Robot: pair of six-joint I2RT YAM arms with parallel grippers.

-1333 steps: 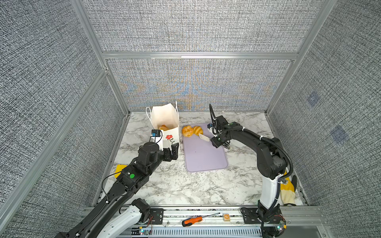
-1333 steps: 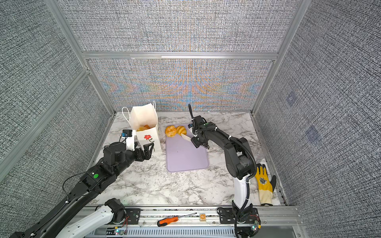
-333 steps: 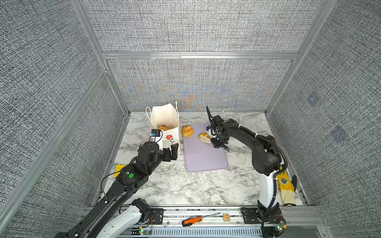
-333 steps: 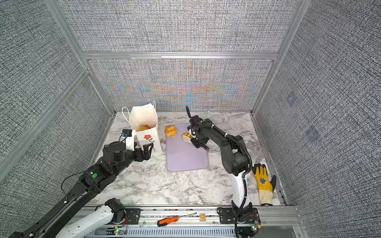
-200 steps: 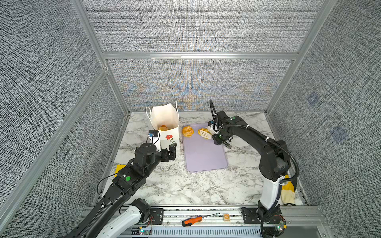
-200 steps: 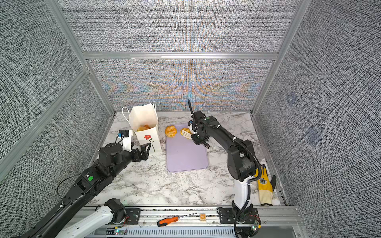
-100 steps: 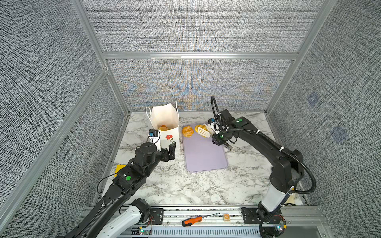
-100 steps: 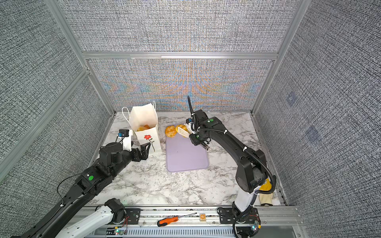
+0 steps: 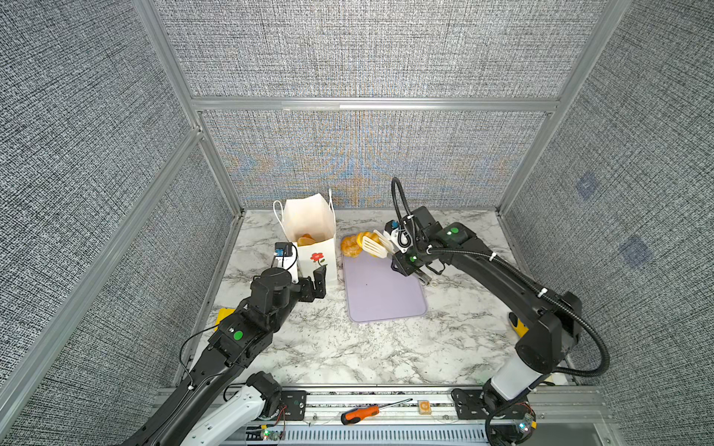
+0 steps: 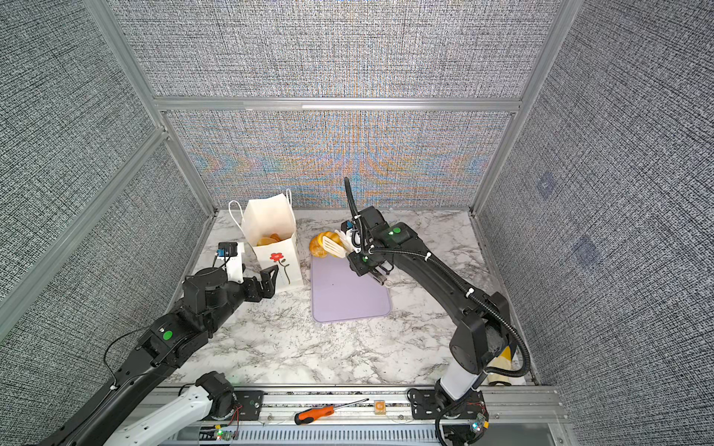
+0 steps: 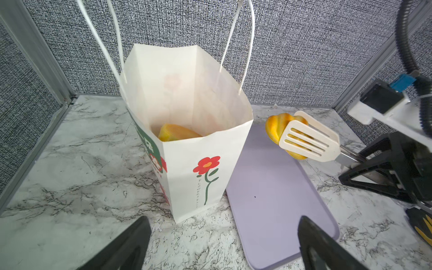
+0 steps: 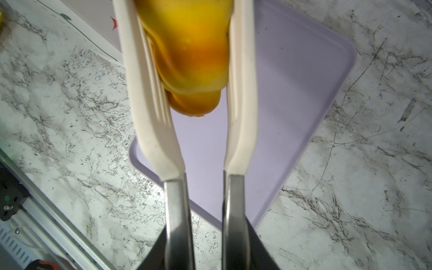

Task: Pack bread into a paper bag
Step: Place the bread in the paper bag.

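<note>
— Step now?
— Carrying: tongs (image 9: 376, 245) gripped in right end effector (image 9: 402, 258), roll (image 11: 275, 127) pinched above tray's (image 9: 382, 297) far end, just right of paper bag (image 9: 309, 220).
— Next?
— Probably swing left over the bag's mouth, lower, release. Left end effector (image 11: 224, 243) wide, empty, near side.

paper bag (image 11: 184, 187): upright, open, bread (image 11: 177, 135) inside | striped roll (image 11: 274, 129): aloft in tongs (image 11: 308, 142) | bun (image 9: 349, 247): at tray's (image 9: 386, 293) far edge
</note>
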